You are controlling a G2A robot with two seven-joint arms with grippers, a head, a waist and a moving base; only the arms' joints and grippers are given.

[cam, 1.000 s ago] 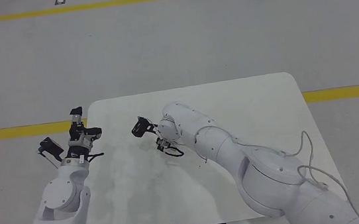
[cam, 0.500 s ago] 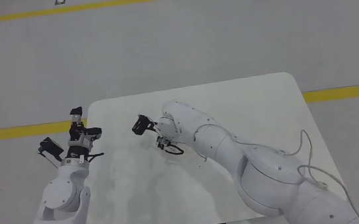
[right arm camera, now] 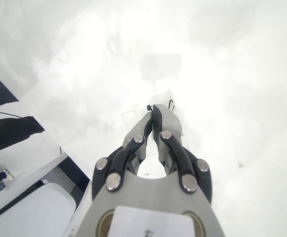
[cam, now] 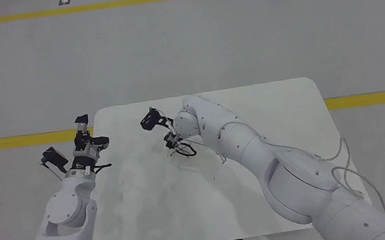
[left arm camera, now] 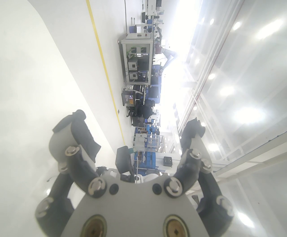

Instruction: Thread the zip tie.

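- Broad bare stretch of white table (cam: 286, 123) off to the right; left edge just beside the left gripper (left arm camera: 135, 122), fingers spread wide apart.
- Right gripper (right arm camera: 152, 113) over the table's left-middle, pinched together on the thin black zip tie (right arm camera: 148, 108), its head poking out at the fingertips.
- Yellow floor line (cam: 376, 98) past the table's sides.

Table (cam: 276, 100): right gripper (right arm camera: 153, 112) over its 10 o'clock part, zip tie (right arm camera: 148, 108) between the fingertips. Left gripper (left arm camera: 134, 128) off the 9 o'clock edge, well apart from the right.
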